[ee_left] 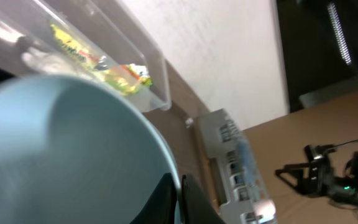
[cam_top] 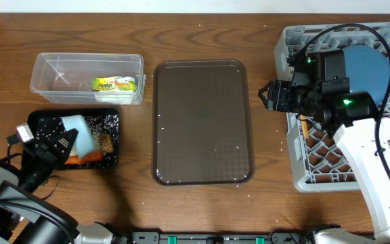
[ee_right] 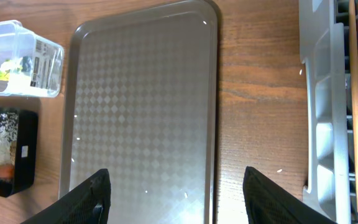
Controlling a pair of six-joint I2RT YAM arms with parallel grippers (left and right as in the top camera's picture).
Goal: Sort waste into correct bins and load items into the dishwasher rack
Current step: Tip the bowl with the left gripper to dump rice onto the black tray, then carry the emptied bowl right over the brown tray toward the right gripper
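One green-yellow wrapper (cam_top: 114, 84) — print unreadable

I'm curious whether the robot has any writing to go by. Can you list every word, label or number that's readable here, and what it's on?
No text is legible in any view.
Wrapper inside the clear tub: printed lettering, too blurred to read.
White label on the clear tub's side: print too small to read.
White sticker on the black tray: unreadable.
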